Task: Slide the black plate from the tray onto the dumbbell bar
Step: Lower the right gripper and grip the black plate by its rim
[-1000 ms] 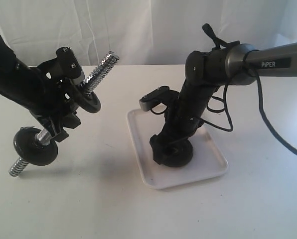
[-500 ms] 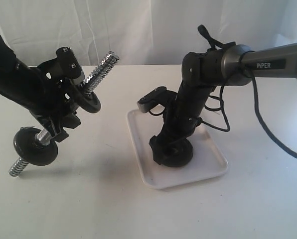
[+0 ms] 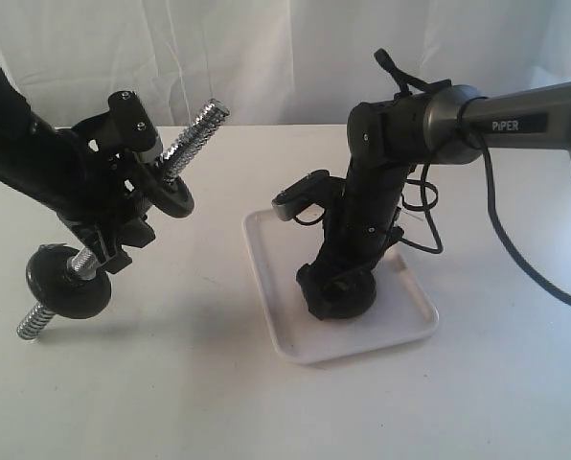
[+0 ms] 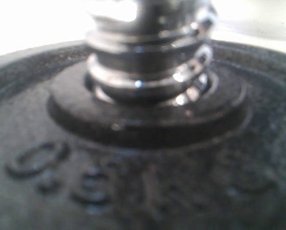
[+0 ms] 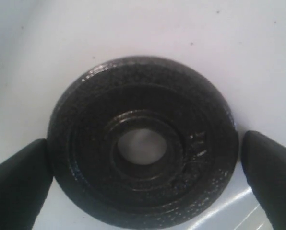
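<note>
Right gripper (image 3: 338, 295) has edged along the tray (image 3: 266, 278), its spread fingers straddling the black plate (image 5: 90, 143), likely about to close. Left of the tray, the left gripper (image 3: 123, 225) clenches the dumbbell bar (image 3: 194, 129).

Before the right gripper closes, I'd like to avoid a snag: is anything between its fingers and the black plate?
Nothing visible. The black plate lies flat on the tray, and the open right gripper has its fingers close on either side of the plate's rim, with nothing between them and it.
</note>
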Motion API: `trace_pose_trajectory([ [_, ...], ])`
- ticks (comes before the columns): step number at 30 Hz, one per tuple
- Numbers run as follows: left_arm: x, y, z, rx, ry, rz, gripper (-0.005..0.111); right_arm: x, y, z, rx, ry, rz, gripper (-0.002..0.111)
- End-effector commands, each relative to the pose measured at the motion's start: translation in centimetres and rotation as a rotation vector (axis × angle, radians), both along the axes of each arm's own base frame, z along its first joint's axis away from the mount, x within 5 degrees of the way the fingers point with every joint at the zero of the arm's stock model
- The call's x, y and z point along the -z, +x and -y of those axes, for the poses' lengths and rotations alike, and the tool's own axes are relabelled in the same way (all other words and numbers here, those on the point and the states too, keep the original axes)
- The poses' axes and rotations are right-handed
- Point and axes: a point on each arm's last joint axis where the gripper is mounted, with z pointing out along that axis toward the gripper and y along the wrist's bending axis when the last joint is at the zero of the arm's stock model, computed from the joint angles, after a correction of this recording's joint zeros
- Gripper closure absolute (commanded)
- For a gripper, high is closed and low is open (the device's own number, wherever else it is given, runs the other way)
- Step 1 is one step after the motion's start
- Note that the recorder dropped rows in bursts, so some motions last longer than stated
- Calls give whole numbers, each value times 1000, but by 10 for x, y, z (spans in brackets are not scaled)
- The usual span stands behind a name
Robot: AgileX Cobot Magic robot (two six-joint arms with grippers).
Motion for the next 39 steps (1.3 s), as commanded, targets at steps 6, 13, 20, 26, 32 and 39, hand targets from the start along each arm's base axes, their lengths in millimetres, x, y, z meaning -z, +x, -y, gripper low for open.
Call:
trace_pose_trajectory([
  [6, -40, 1, 0, -50, -102, 163, 107, 21, -9, 4, 14, -44, -111, 3],
  [13, -40, 1, 0, -50, -102, 163, 107, 21, -8, 4, 14, -43, -109, 3],
  [20, -40, 1, 0, -50, -102, 163, 107, 21, -10, 0, 2, -46, -104, 3],
  [26, -40, 1, 0, -51, -103, 162, 107, 21, -14, -10, -38, -89, -67, 3],
  [32, -40, 0, 0, -50, -102, 158, 107, 21, -16, -18, -66, -142, -2, 3],
  [39, -40, 0, 0, -48, -101, 155, 107, 21, -15, -17, -68, -166, 13, 3],
])
